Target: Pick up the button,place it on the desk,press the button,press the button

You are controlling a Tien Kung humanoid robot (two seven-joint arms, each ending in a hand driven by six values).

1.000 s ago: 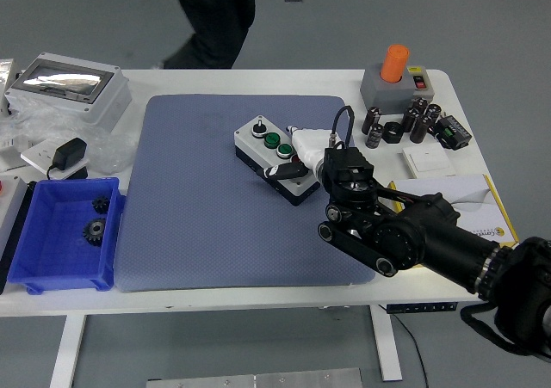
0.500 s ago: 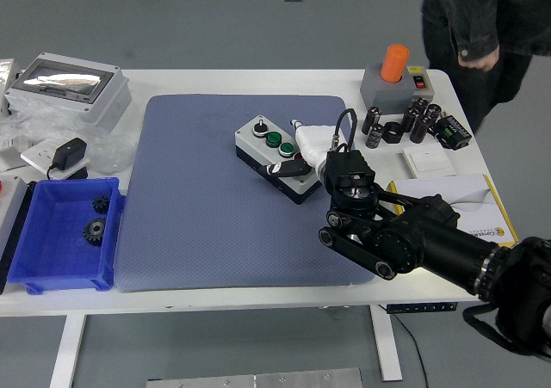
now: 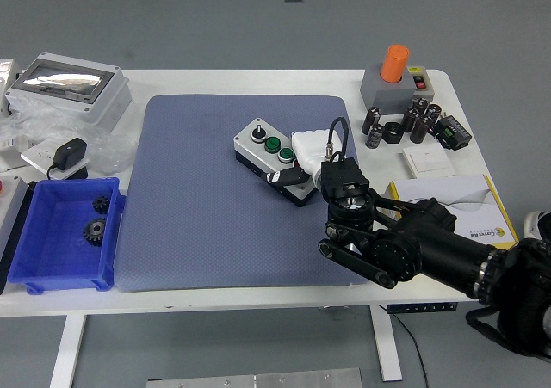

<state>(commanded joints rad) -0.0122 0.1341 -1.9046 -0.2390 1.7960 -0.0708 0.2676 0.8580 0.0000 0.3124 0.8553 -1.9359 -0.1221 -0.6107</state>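
The button box (image 3: 274, 159), a rigid, fairly light plastic case with 3 buttons, lies flat on the surface's blue mat (image 3: 198, 207) just left of the right hand (image 3: 297, 171), whose extended finger touches its near end, closing on it, so pressing needs little force.

One button box (image 3: 274, 160); two gears (image 3: 96, 218); one blue bin (image 3: 60, 267).
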